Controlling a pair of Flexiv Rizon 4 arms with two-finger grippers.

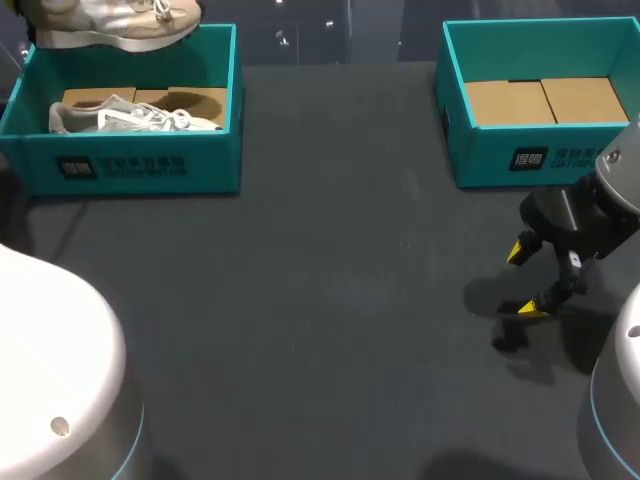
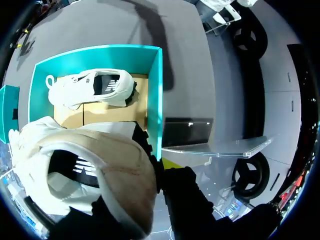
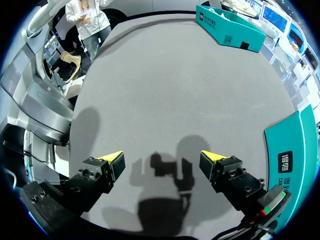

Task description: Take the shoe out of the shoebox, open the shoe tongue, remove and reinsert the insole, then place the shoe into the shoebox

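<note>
The first step is in hand: the left gripper [image 2: 120, 195] holds the lifted shoe [image 1: 115, 25] in the air above the left shoebox [image 1: 130, 165], which stands at the table's [image 1: 330, 300] far left corner with a second shoe [image 1: 130, 117] lying inside. One dark finger presses the shoe's side and the other is hidden behind it, so the grip looks closed on the shoe. The right gripper [image 1: 526, 279] hangs wide open and empty near the table's right edge, just in front of the right shoebox [image 1: 520, 155]. Next, the shoe probably needs carrying to the open middle of the table, where the right gripper can reach the tongue.
</note>
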